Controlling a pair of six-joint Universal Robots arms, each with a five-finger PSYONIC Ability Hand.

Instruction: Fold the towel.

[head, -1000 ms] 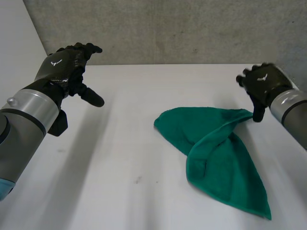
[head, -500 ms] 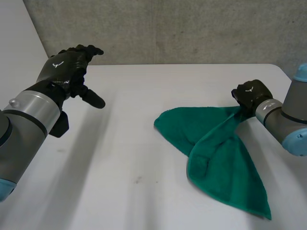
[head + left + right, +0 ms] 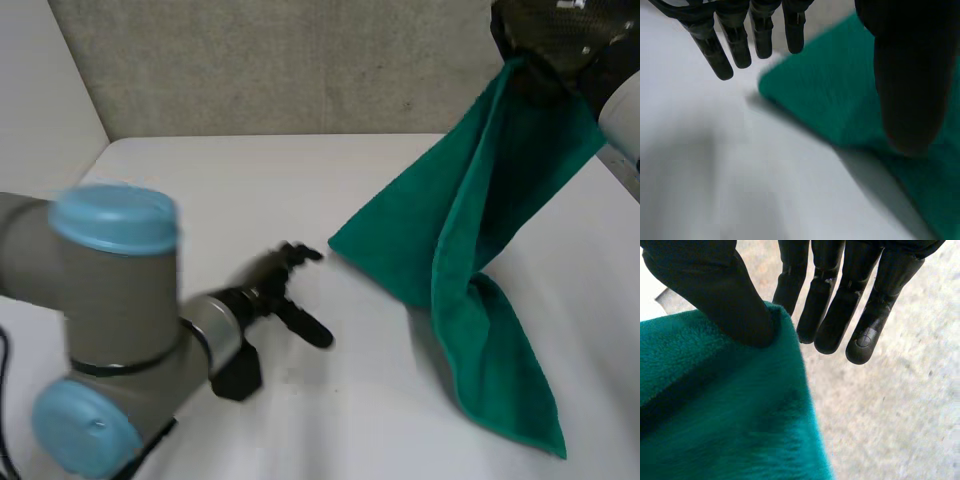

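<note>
At far left, one arm (image 3: 110, 300), grey with two light-blue caps in sight, stretched low across the one white table (image 3: 200, 170). Ending in one black left hand (image 3: 272, 287), loose and wide, thumb out, gripping nothing, low over the table just short of the towel's left corner. From the left wrist: straight fingers (image 3: 735, 40) pointing at that corner, thumb well apart from them, can't tell any contact with the cloth. Next, one green towel (image 3: 470, 230), single piece, hanging in a twisted drape from its top corner, lower part lying on the table at right front, tail end nearest the camera. At top right, one black right hand (image 3: 545, 30), high above the table, pinching the towel's top corner. In the right wrist view, thumb (image 3: 715, 295) pressed onto the cloth edge against a finger, other fingers straight and free. Small white mark on the back of that hand, cut by the frame edge, unreadable
</note>
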